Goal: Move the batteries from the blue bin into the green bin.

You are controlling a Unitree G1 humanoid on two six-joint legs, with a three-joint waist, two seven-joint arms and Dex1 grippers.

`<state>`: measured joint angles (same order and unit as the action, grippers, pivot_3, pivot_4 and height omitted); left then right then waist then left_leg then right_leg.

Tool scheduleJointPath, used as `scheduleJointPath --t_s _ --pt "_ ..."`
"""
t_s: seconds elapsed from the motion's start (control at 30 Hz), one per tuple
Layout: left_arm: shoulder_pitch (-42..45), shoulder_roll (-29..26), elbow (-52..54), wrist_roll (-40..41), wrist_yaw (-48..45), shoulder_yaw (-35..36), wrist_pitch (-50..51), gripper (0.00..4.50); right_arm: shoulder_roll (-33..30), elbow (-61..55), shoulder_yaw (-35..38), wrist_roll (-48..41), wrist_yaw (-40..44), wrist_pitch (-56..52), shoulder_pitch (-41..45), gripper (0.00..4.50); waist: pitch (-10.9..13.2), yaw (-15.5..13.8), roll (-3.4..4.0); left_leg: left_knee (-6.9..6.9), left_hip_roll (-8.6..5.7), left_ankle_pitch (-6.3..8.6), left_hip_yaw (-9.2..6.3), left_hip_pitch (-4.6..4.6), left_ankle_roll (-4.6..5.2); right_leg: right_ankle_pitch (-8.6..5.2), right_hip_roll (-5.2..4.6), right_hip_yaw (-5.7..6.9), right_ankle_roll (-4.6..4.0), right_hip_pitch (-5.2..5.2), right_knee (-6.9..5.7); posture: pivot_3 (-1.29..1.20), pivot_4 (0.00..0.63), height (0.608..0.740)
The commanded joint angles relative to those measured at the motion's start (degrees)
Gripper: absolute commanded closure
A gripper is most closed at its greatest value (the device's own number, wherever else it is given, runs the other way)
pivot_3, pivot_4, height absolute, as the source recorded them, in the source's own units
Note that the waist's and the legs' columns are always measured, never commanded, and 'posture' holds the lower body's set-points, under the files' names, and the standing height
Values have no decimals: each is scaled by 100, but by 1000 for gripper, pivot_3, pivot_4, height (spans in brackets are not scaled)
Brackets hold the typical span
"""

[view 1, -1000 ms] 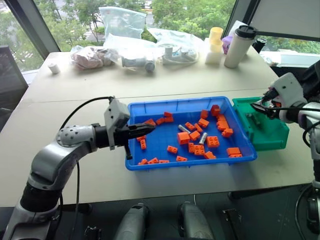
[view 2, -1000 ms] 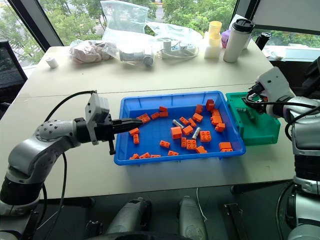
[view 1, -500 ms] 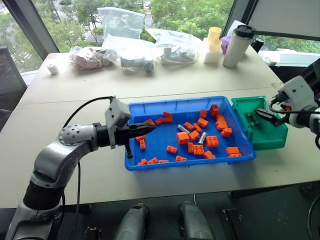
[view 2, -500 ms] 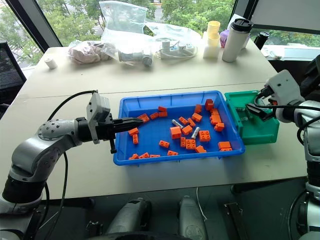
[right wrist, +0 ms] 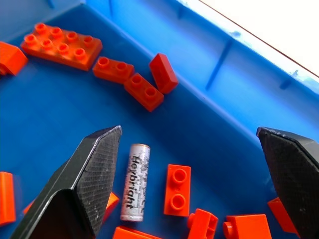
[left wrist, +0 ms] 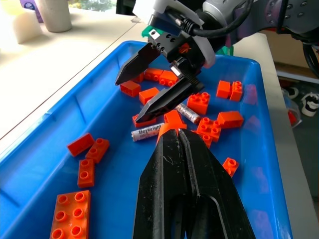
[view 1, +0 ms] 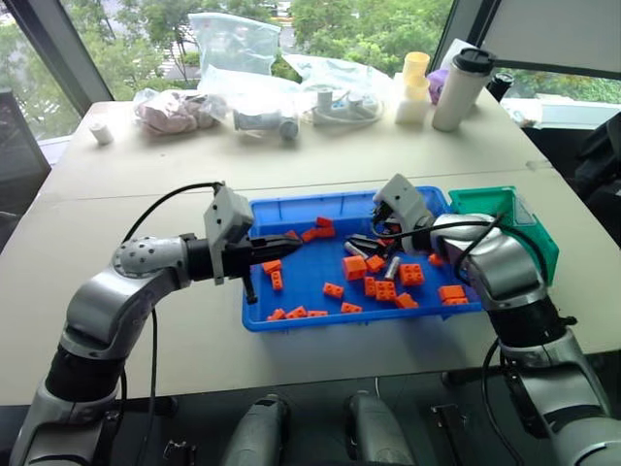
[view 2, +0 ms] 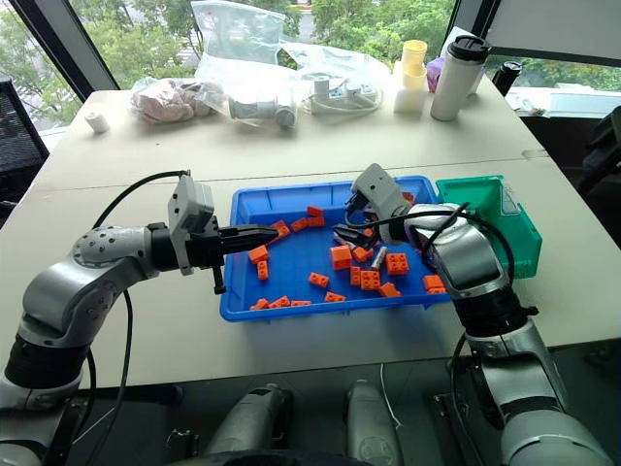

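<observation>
At frame centre, the right gripper hangs with jaws spread wide over a battery lying among orange bricks in the blue bin, where closing could pinch a brick instead; the left gripper is closed.

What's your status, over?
Right gripper open, empty, above a battery in the blue bin. Left gripper shut, idle. Orange bricks crowd the batteries.
</observation>
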<state>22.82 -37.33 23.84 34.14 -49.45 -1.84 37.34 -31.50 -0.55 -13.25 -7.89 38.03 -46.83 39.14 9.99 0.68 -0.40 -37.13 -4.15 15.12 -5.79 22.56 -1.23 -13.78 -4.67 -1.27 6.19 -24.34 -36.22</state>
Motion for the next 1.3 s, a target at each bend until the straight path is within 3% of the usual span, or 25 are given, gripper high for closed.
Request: scheduleJointPath --t_s 0.03,0.53,0.63,0.87,0.9,1.3 --pt "44 -62 184 -5 51 112 -29 4500 71 338 -211 242 88 425 235 67 0 6 0 0 0 0 0 0 0 0 0 0 0 0 0 0 150 740" --pt "48 -56 219 -38 222 86 -72 4500 -240 15 -642 610 765 821 -171 67 0 7 0 0 0 0 0 0 0 0 1 0 1 -2 -1 0 150 740" --pt "75 -35 192 -46 219 68 -92 4500 -224 -107 -641 593 863 788 -233 960 0 8 0 0 1 0 0 -1 0 0 2 0 1 -2 -1 0 150 740" --pt "63 -19 187 -72 193 68 -103 4500 -110 -44 -705 692 890 787 -197 4292 -1 8 -1 0 1 0 0 -4 0 0 2 0 1 2 -2 0 150 740" --pt "64 -18 184 -76 191 66 -105 4500 -91 -29 -706 699 894 774 -182 4455 -1 8 -1 0 1 0 -1 -5 0 0 2 1 1 2 -2 0 150 740" --pt "44 13 203 -125 225 85 -115 4500 -21 -9 -544 585 1057 503 121 4455 -1 7 0 0 1 0 -1 -4 0 0 2 0 1 1 -2 0 150 740"
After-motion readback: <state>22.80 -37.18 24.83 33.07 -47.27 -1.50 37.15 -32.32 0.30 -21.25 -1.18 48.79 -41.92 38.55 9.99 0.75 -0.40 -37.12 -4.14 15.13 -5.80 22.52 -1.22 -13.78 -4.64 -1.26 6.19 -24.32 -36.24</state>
